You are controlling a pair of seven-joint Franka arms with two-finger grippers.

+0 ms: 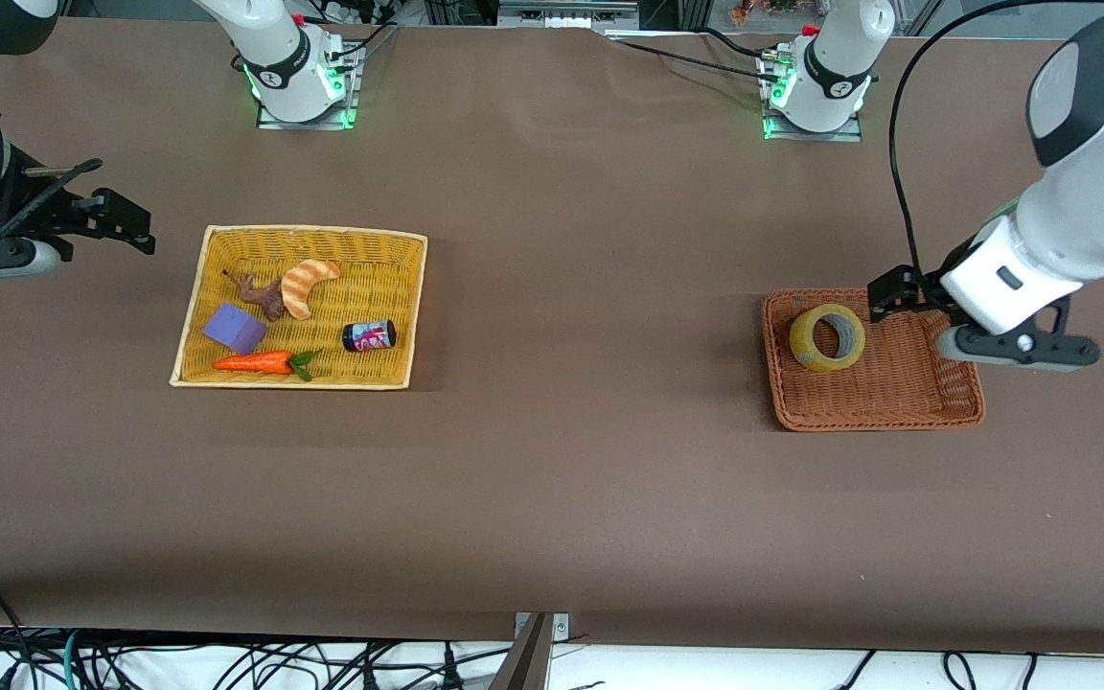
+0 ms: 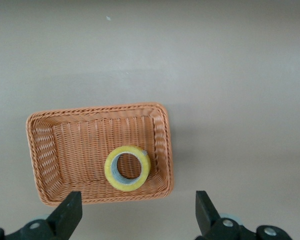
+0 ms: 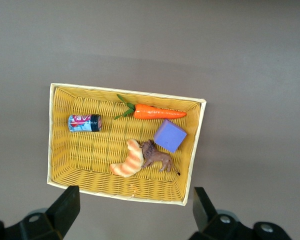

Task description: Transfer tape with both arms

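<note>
The pale-yellow tape [image 1: 827,337] with a grey core lies in a small orange-brown basket [image 1: 897,407], at the end toward the right arm. My left gripper [image 1: 1012,350] hangs open and empty above this basket. In the left wrist view, the tape [image 2: 127,168] and its basket [image 2: 65,150] sit just ahead of the left gripper [image 2: 137,220], which is well above them. My right gripper [image 1: 126,222] is open and empty, up in the air beside a yellow basket [image 1: 190,316]. In the right wrist view, the right gripper [image 3: 135,215] hangs over the table beside that basket [image 3: 60,150].
The yellow basket holds a striped orange croissant toy [image 1: 308,285], a brown animal figure [image 1: 263,295], a purple block [image 1: 234,328], a carrot [image 1: 260,362] and a small can [image 1: 369,335]. Brown table surface [image 1: 590,316] lies between the two baskets.
</note>
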